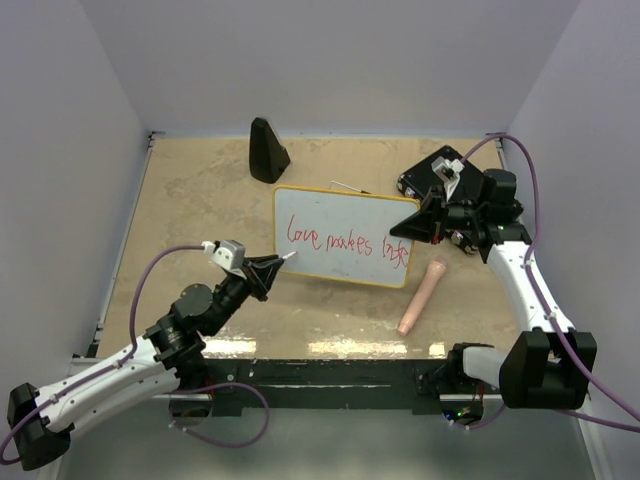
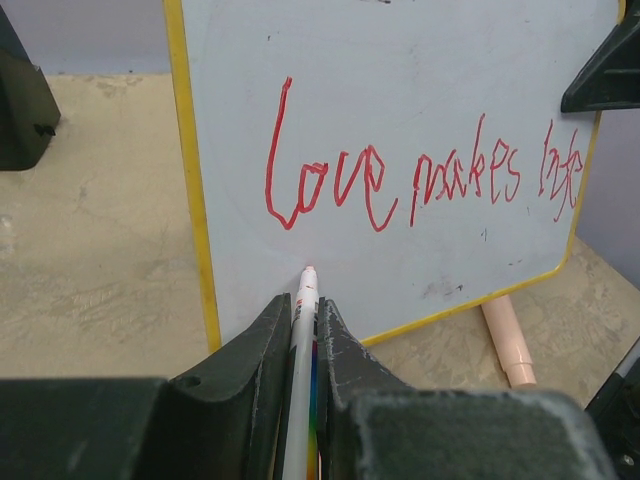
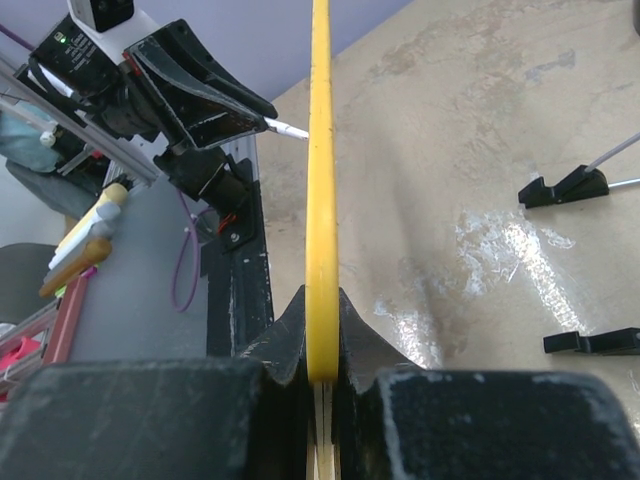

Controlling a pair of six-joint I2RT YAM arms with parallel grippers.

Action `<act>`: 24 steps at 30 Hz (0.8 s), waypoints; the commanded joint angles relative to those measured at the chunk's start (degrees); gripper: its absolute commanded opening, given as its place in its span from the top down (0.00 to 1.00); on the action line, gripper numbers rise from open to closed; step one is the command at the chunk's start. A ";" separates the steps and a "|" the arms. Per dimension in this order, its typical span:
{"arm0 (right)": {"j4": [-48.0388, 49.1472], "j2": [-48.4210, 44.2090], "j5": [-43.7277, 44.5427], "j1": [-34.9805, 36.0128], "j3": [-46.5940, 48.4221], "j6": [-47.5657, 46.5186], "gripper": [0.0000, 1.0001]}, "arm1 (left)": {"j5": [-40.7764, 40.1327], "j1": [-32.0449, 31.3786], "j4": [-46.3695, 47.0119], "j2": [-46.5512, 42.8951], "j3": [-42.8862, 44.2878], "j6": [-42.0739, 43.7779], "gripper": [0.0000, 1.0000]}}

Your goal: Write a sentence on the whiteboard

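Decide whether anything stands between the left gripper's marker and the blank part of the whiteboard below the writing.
Nothing visible does. The marker in the left gripper points straight at bare whiteboard under the sentence. The right gripper clamps the board's opposite edge, clear of that path.

White arm links (image 1: 515,280), black joints (image 1: 190,302), purple cables (image 1: 150,265), black wedge-fingered tools (image 1: 274,266)

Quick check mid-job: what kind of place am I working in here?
Likely a lab robot cell: plain pale walls box in a beige table, and left arm and right arm are mounted on a black rail at its near edge.
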 commanded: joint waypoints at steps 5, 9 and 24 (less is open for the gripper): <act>6.02 -2.13 -4.31 -0.02 -0.54 3.61 1.00 | 0.02 1.58 0.66 3.47 1.25 -0.06 1.00; 6.72 -2.13 -4.22 0.07 -0.81 4.14 1.00 | 0.90 2.28 -2.07 3.74 1.51 -2.52 1.00; 6.99 -2.22 -4.22 -0.02 -0.81 4.23 1.00 | 3.10 4.30 -1.64 8.22 3.44 -4.20 1.00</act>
